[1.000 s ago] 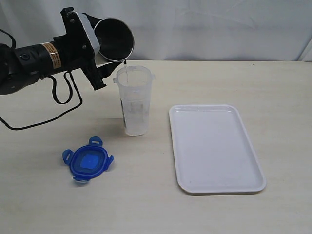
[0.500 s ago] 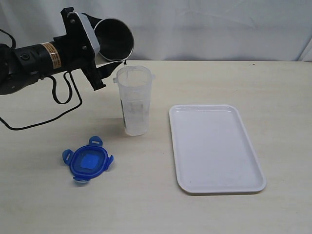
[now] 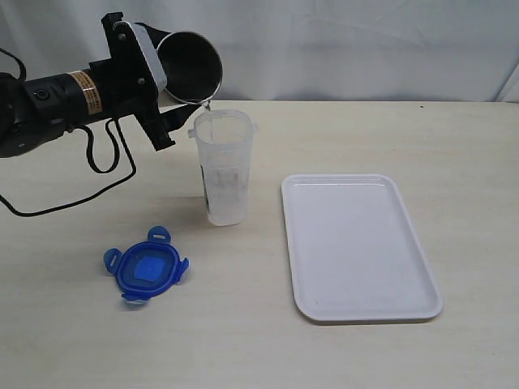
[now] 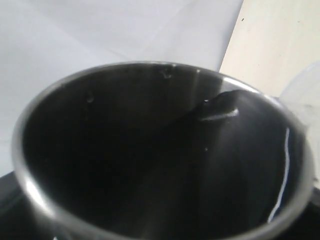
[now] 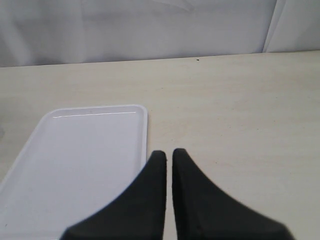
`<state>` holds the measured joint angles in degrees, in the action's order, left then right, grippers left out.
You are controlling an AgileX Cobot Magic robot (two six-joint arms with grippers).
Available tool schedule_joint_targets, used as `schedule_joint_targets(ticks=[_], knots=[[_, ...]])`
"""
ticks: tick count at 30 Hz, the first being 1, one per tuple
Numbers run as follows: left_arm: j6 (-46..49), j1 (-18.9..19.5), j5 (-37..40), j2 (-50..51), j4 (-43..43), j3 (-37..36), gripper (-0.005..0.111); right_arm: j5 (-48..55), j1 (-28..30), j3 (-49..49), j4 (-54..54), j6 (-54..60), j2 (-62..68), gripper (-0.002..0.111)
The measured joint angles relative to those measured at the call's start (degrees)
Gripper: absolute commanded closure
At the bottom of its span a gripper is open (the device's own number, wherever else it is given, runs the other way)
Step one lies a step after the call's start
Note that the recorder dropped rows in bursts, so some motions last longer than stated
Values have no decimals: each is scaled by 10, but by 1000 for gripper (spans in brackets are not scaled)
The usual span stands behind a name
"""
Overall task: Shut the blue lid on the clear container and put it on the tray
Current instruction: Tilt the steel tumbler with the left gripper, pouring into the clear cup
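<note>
L tool (image 3: 166, 81) is clamped on a steel cup (image 3: 192, 66). Its jaws are spread wide round the cup's body, w/ one black finger on top and the other underneath. Cup is tipped nearly onto its side, mouth facing the camera in ext. view, lip right above the open top of the clear container (image 3: 225, 166). A thin thread of clear liquid runs from the lip down into the container. In L wrist view the cup (image 4: 150, 160) fills most of the pic: dark inside, w/ a bright wet streak on the inner wall near the rim. A bit of the container's hazy rim (image 4: 306, 85) shows just past it.

Container stands upright on the desk (image 3: 365, 134), lid off, printed label on its side. Can't tell how much liquid is in it.

Blue lid (image 3: 147, 266) lies flat on the desk, nearer the camera than the container and to its left in ext. view. It's well apart from the container, flaps sticking out at its edges.

Tray (image 3: 357, 243) lies flat on the desk, near the container on its right in ext. view, not touching it.

R tool (image 5: 169, 161) is out of ext. view. R wrist view shows its two black fingers pressed nearly together w/ only a hairline gap btwn them, gripping nothing. It hangs above the desk beside the tray's (image 5: 85, 160) edge.

A black cable (image 3: 97, 166) loops from the L arm down onto the desk. White curtain (image 3: 365, 40) hangs behind.
</note>
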<state>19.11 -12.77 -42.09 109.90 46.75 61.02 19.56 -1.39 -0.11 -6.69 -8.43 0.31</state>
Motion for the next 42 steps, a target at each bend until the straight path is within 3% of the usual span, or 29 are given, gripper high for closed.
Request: schedule_joint_targets(ticks=[42], knots=[[32,0,0,0,0,0,107,0,0,0,0,0,0,104]])
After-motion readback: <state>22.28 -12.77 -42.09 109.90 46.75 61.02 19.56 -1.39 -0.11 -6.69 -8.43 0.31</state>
